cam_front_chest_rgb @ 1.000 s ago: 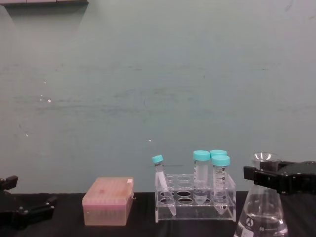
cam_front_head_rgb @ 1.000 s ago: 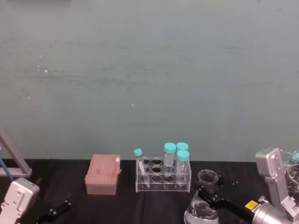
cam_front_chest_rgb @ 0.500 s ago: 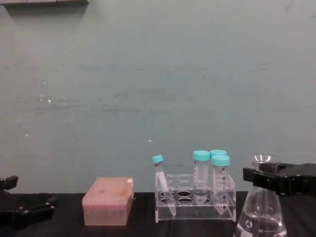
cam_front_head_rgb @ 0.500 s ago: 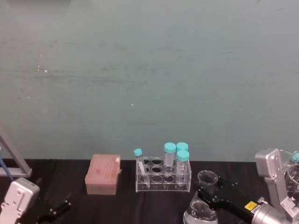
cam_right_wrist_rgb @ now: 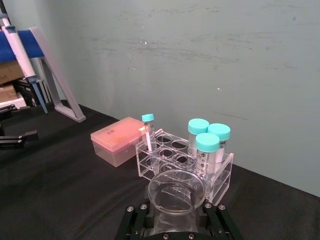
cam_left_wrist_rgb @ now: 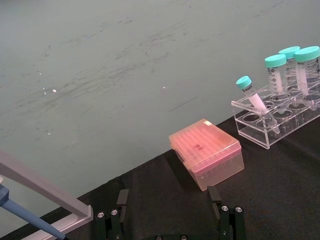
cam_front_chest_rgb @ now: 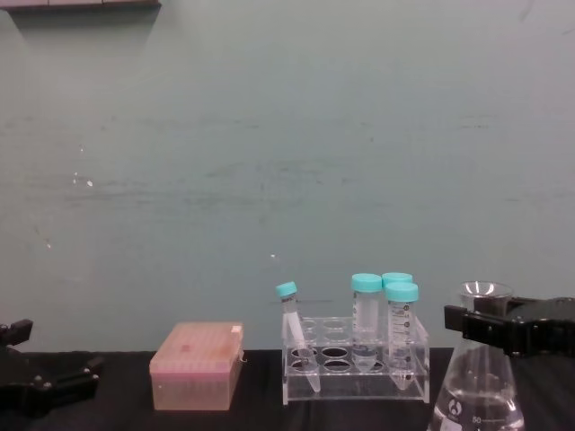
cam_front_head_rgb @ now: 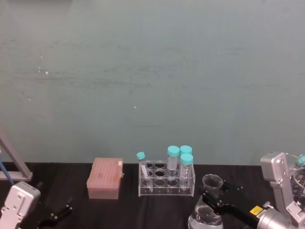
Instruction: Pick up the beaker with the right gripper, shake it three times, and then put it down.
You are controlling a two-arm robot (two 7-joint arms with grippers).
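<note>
Right gripper (cam_front_chest_rgb: 481,326) was clamped on the beaker (cam_front_chest_rgb: 479,386) at its neck, approx 5 o'clock in the head view, beaker upright just right of the tube rack (cam_front_chest_rgb: 355,359). Pink tip box (cam_front_chest_rgb: 196,366) sat at 7 o'clock. Left gripper (cam_left_wrist_rgb: 170,220) was parked w/ fingers spread, holding nothing, low over the counter (cam_left_wrist_rgb: 280,190).

Beaker (cam_front_chest_rgb: 478,382) base cut off (chest view).

a scuffed teal wall (cam_front_head_rgb: 152,71) rises behind a black tabletop (cam_left_wrist_rgb: 280,185).
</note>
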